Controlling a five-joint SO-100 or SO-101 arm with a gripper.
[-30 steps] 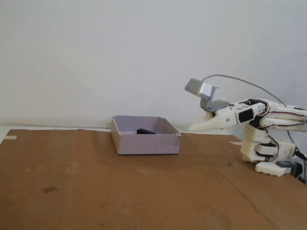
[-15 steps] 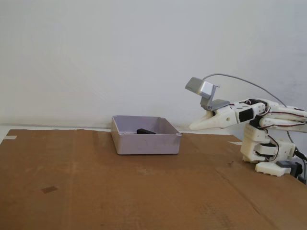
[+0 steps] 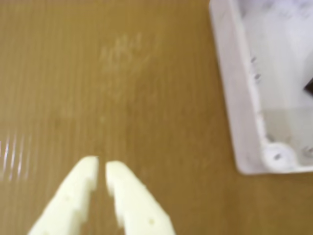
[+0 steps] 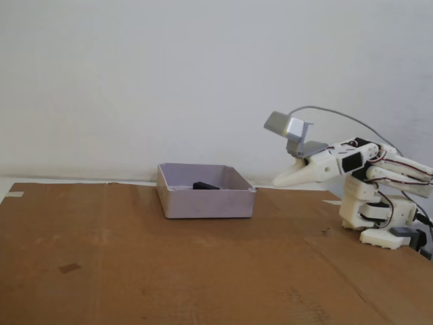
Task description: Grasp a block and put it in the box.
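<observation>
1. Brown cardboard (image 4: 135,271) covers the table under a plain white wall (image 4: 135,81).
2. Inside the box (image 4: 206,202), the block (image 4: 205,185) lies on the floor, its dark top just showing over the near wall in the fixed view; the wrist view catches only a dark sliver of it at the right edge.
3. That box sits on the cardboard near the wall, and in the wrist view its rimmed corner (image 3: 276,155) fills the upper right.
4. To the right of the box, apart from it, the end effector (image 4: 277,181) hangs in the air above the cardboard, tip pointing toward the box.
5. Seen from the wrist, the end effector (image 3: 101,166) holds nothing; its two pale fingers (image 3: 73,196) stand nearly together with only a thin slit between them.
6. A grey camera housing (image 4: 285,125) rides above the end effector, a cable arcing back from it.
7. Farther right, the white arm base (image 4: 375,220) stands on the cardboard.
</observation>
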